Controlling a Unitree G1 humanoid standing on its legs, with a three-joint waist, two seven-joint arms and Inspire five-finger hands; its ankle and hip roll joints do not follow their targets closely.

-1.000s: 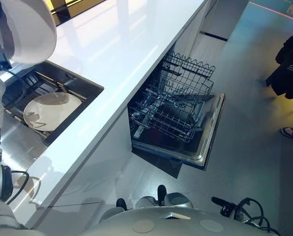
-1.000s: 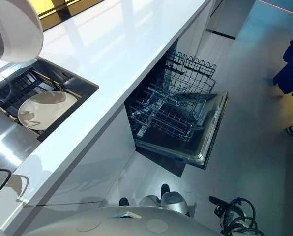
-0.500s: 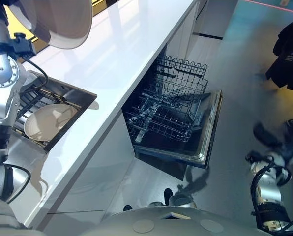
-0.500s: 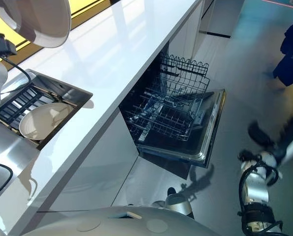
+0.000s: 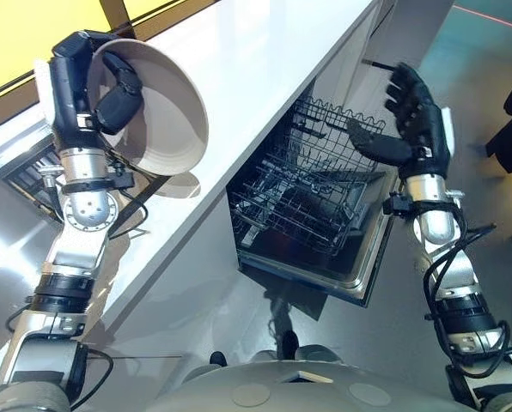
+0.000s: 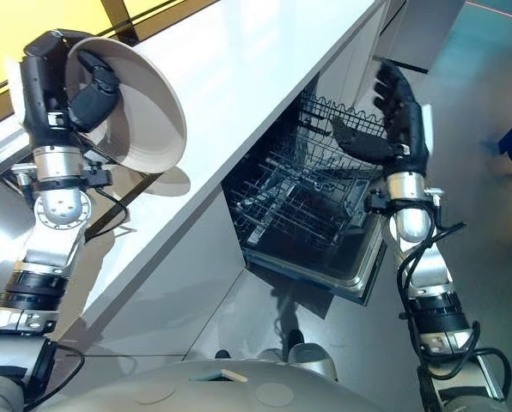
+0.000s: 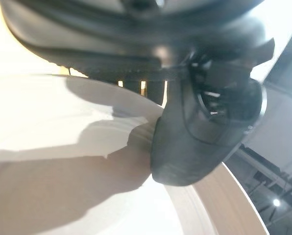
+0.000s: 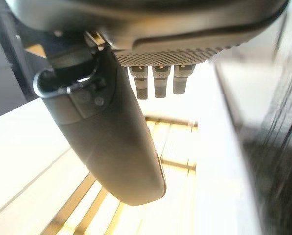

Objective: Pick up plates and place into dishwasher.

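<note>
One smooth, round, perhaps ceramic plate (image 5: 166,120)

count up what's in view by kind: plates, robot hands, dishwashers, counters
plate: 1
hands: 2 (left hand holding the plate, right hand open)
dishwasher: 1
counter: 1
total: 5

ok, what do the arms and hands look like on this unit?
Both arms are silver-grey, built of rounded segments with black bands between them: left arm, right arm. The left hand and right hand are dark with thick fingers, each with a white panel along its outer edge.
</note>
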